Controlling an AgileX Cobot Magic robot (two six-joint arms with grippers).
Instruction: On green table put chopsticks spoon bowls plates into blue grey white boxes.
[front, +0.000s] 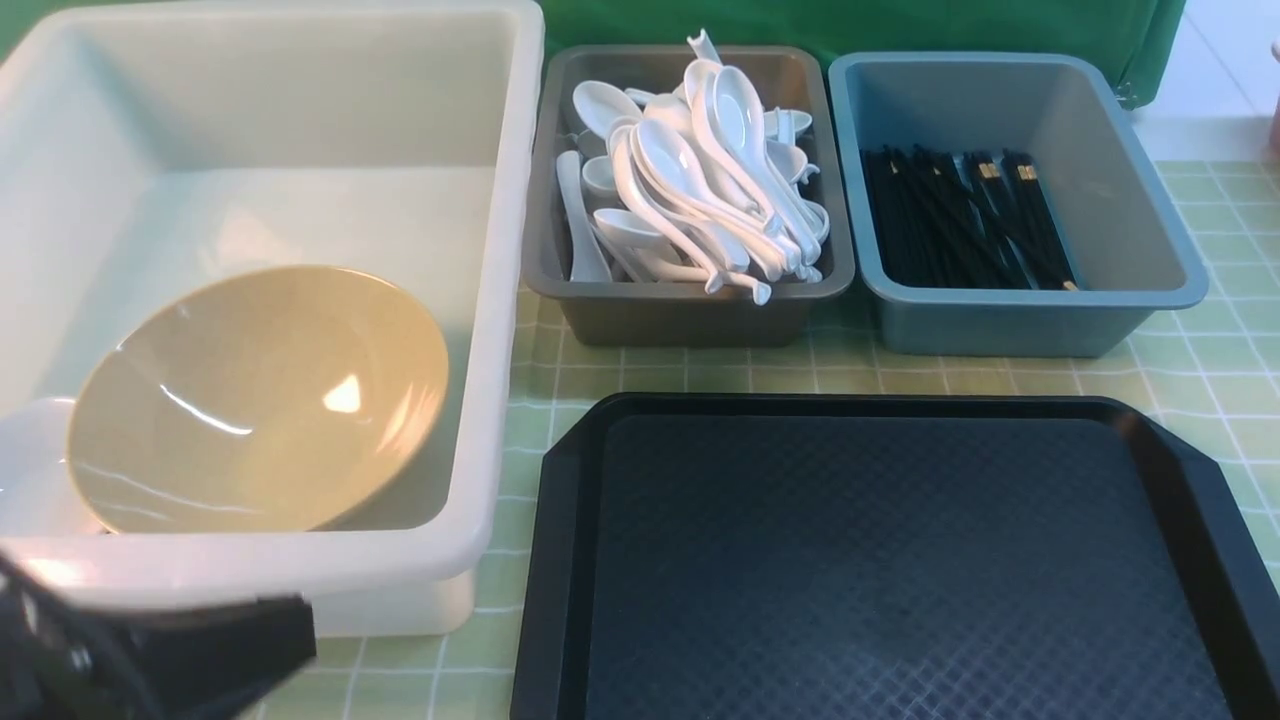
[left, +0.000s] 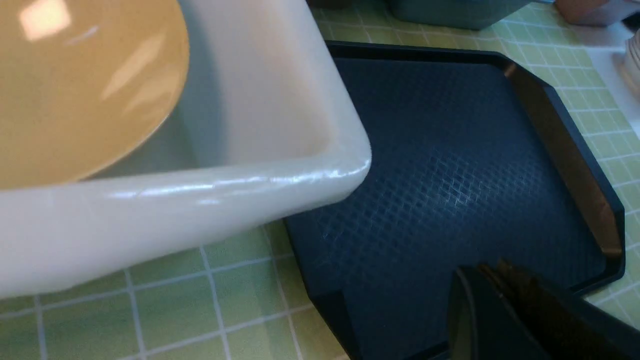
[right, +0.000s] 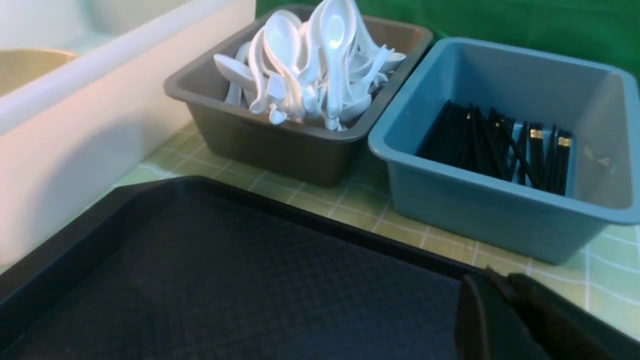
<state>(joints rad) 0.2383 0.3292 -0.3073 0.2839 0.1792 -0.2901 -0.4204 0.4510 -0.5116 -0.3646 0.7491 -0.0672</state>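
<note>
Black tray (front: 890, 560) taken as landmark; it lies bare on the green table (front: 1210, 370). White box (front: 500, 300) sits just left of the tray; the tan bowl (front: 260, 400) leans tilted inside it toward the near wall, with a white rounded piece (front: 30, 460) beside it, likely a plate, only partly seen. Grey box (front: 690, 310), behind the tray, holds the heaped spoons (front: 700, 170). Blue box (front: 1030, 320), behind the tray's right half, holds the chopsticks (front: 960, 220). Left gripper (left: 492, 280) hangs by the white box's near wall, jaws closed together on nothing. Right gripper (right: 492, 290) hangs over the tray's right edge, jaws likewise closed, empty. Judgement: sorting appears complete; step in hand is retreat. Keep both arms high and draw back clear of the white box's rim so nothing is jostled.
</note>
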